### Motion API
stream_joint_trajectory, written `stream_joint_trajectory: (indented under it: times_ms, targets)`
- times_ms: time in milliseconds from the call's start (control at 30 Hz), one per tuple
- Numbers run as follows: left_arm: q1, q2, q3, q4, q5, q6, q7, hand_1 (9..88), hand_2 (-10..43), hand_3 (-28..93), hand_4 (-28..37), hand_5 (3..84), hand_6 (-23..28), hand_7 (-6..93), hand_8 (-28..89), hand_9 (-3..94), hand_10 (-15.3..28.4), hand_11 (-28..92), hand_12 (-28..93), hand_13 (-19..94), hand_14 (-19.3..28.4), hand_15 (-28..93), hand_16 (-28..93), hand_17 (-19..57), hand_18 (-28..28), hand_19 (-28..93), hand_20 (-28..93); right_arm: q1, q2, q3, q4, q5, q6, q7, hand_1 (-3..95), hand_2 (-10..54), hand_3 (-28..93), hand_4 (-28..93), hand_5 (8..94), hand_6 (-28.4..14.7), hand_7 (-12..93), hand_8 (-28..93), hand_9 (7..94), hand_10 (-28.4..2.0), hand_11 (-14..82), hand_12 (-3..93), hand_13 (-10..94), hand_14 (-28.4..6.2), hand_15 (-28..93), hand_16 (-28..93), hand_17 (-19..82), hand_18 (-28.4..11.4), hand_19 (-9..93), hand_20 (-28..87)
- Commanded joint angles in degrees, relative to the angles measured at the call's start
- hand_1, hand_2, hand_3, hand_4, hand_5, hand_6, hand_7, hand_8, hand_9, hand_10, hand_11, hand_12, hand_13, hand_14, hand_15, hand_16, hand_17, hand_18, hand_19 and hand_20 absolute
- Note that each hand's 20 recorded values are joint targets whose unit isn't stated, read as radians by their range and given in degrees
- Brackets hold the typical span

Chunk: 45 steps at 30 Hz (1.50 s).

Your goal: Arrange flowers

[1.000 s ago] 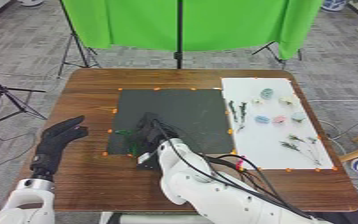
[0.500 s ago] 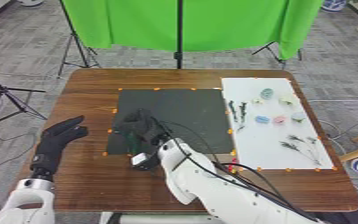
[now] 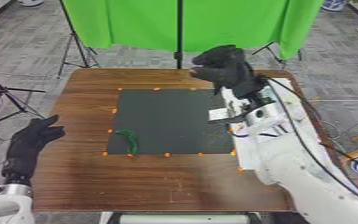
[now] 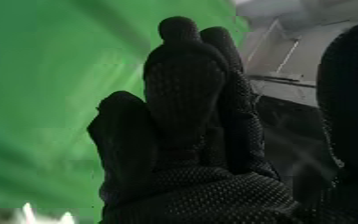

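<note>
From where I stand, the green stem lies well away from the right hand, off to the robot's left and much closer to its body. It sits on the dark mat close to the near left corner, its long axis running roughly from the near edge towards the far side, with the far end bent over to the left. The left hand is the nearer of the two to it, out beside the mat over the left part of the wooden table.

The right hand is up by the table's far edge, past the mat's far right corner, its arm slanting in from the near right across the white sheet. Its fingers are bent inward and lie close together, the thumb standing well off from them, and nothing is pinched between. The green curtain fills the space beside them. The left hand's fingers look relaxed, its thumb apart, and it holds nothing.

I'd guess the stem is already laid and the next piece is to come from the white sheet. That would mean the right hand dropping back towards the robot, as the sheet runs under its own forearm; whatever lies there is too covered to make out. A low forearm might brush light pieces out of line.
</note>
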State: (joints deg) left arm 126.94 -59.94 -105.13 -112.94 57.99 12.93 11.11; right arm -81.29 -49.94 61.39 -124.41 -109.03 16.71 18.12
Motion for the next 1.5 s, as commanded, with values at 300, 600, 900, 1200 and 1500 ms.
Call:
stream_joint_trajectory:
  times_ms: [300,600,900,1200,1500]
  targets:
    - [4.1,-0.47,-2.67,-1.22,0.80,1.69,-1.06,25.4,33.2,52,-28.3,51.2,7.2,8.2,-6,53.2,15.7,21,13,43,20.1,25,-1,12.3,13.9,16,23,-32.7,10.9,33.3,6.5,-20.3,-6.2,14.8,30.7,-9.5,64,-13,64.0,-3.3,16,-8,73.3,-14.5,18.4,21.1,85,-5.4,59,32,56,-16.7,93,56]
    - [3.3,-0.19,-1.41,-1.34,2.95,0.41,-1.76,25.5,29.8,55,-28.3,50.6,6.9,9.0,-6,52.4,15.4,22,13,43,20.0,25,-1,11.9,13.9,17,23,-32.3,13.0,30.8,12.3,-20.1,-11.6,15.7,29.9,-9.5,65,-15,64.1,-2.5,16,-8,74.2,-14.3,22.9,23.9,84,-5.8,60,33,56,-17.0,93,58]
    - [3.8,-0.52,-1.49,-1.58,2.84,0.32,-1.99,25.0,26.8,57,-28.3,50.3,6.8,9.2,-6,52.0,15.4,22,13,43,20.0,26,-1,11.5,14.0,17,23,-33.8,13.1,29.5,12.1,-19.1,-16.0,15.1,29.9,-9.5,64,-17,65.3,-2.1,16,-8,74.8,-14.0,24.4,24.3,84,-5.8,61,34,56,-17.2,93,58]
    - [3.5,-0.53,-1.32,-1.52,3.12,-0.11,-2.41,25.1,26.1,57,-28.3,50.3,6.8,9.2,-6,51.9,15.4,22,13,43,20.0,26,-1,11.4,14.0,17,22,-33.7,14.2,27.0,12.4,-19.7,-18.2,14.7,30.9,-9.5,64,-18,67.2,-1.6,17,-8,76.8,-12.9,26.0,24.7,84,-5.5,61,33,56,-16.9,93,58]
    - [3.5,-0.52,-1.31,-1.63,3.20,0.01,-2.60,24.8,25.2,58,-28.3,50.2,6.9,9.2,-6,51.7,15.5,23,13,42,20.0,26,-1,11.4,14.0,17,22,-32.0,15.0,22.3,15.0,-24.0,-10.7,17.1,49.8,-9.5,57,-23,75.9,-1.4,22,8,84.2,-11.2,30.7,27.0,88,-2.8,61,34,61,-14.9,93,59]
